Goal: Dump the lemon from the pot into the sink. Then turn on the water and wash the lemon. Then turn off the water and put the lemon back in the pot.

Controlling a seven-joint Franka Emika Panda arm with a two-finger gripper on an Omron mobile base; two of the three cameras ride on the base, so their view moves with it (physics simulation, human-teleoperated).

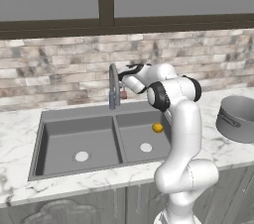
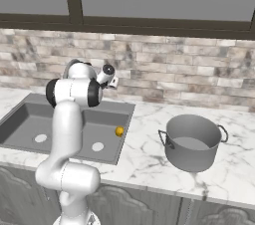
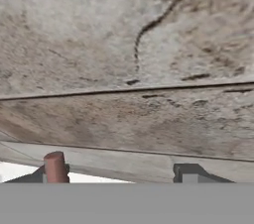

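A: Layout?
B: Dark grey double-basin sink (image 1: 79,134) set in the marble counter (image 2: 149,164). Wide grey metal pot (image 2: 193,142) upright on the counter, right of the sink.
A: Fruit?
B: Small yellow-orange lemon (image 1: 158,128) lies in the right basin, near its right wall.
A: Hand?
B: Gripper (image 1: 124,89) is beside the slim arched faucet (image 1: 113,86), at its red handle (image 3: 55,167). It's open, not gripping.

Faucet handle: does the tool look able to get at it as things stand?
Probably yes. The tool is already level with the faucet's red handle, which shows right beside one fingertip; nothing stands between them.
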